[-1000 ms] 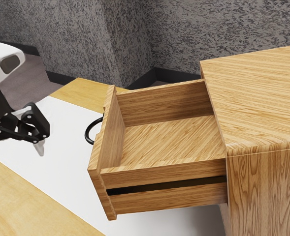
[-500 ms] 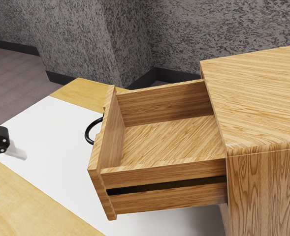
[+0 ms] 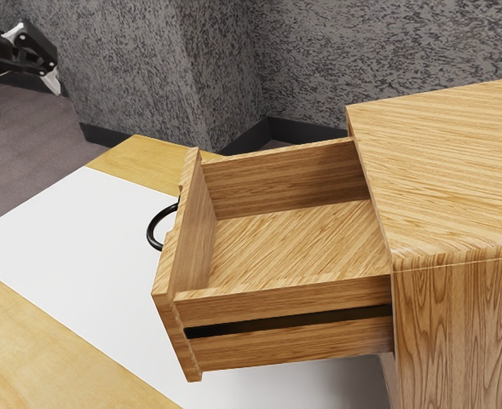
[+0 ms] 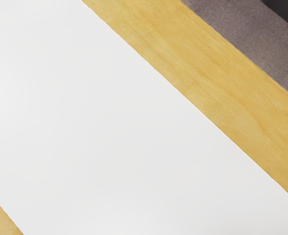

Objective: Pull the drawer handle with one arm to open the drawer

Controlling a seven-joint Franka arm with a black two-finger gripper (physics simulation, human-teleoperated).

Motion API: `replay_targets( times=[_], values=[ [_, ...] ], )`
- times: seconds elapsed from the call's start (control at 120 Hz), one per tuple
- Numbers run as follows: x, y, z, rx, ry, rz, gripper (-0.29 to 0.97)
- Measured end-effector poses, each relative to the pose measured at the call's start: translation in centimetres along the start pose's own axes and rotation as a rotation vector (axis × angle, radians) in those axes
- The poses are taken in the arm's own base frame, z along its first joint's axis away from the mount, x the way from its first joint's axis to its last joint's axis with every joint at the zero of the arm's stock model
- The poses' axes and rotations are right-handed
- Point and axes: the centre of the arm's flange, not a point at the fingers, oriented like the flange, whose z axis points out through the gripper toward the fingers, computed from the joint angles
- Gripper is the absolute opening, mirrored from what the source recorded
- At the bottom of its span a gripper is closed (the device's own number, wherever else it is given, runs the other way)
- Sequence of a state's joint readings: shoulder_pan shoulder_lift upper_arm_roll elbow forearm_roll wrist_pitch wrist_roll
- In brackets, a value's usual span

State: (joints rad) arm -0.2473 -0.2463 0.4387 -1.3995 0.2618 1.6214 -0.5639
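The wooden drawer (image 3: 276, 256) stands pulled far out of the cabinet (image 3: 455, 196), and its inside is bare. Its black loop handle (image 3: 154, 227) sticks out from the drawer front over the white mat (image 3: 80, 256). High in the exterior view's upper left corner, my gripper (image 3: 19, 94) hangs well above the table and far from the handle. It is open, with nothing between its fingers (image 3: 53, 83).
The wrist view looks down on the white mat (image 4: 109, 137), with a band of wooden tabletop (image 4: 222, 93) beside it and grey floor (image 4: 241, 24) past the table edge. A speckled grey wall (image 3: 191, 60) rises behind the table.
My gripper has drawn back from near the handle to the exterior view's left edge, then risen to its upper left corner. The drawer has stayed open and still.
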Motion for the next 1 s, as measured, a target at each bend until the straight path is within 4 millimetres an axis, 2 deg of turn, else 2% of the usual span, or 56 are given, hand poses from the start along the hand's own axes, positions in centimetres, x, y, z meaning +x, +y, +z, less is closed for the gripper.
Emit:
replay_targets(
  times=[0.058, 0.117, 0.183, 0.233, 0.317, 0.408, 0.45, 0.55, 0.75, 1.0],
  values=[
    [1.7, 0.6, 2.4, 0.050, 0.002, 0.035, 0.68],
    [2.0, 1.4, 4.7, 0.077, -0.022, 0.086, 0.68],
    [1.5, 2.2, 5.7, 0.082, -0.066, 0.149, 0.68],
    [0.9, 3.0, 8.2, 0.104, -0.126, 0.195, 0.68],
    [0.1, 3.5, 9.8, 0.110, -0.182, 0.257, 0.68],
    [0.0, 4.3, 13.1, 0.154, -0.242, 0.307, 0.68],
    [-0.3, 4.8, 14.0, 0.162, -0.261, 0.333, 0.68],
    [-0.9, 5.8, 14.6, 0.158, -0.284, 0.391, 0.68],
    [-1.8, 7.2, 14.5, 0.137, -0.301, 0.484, 0.68],
    [-2.4, 7.9, 14.4, 0.118, -0.310, 0.556, 0.68]
  ],
)
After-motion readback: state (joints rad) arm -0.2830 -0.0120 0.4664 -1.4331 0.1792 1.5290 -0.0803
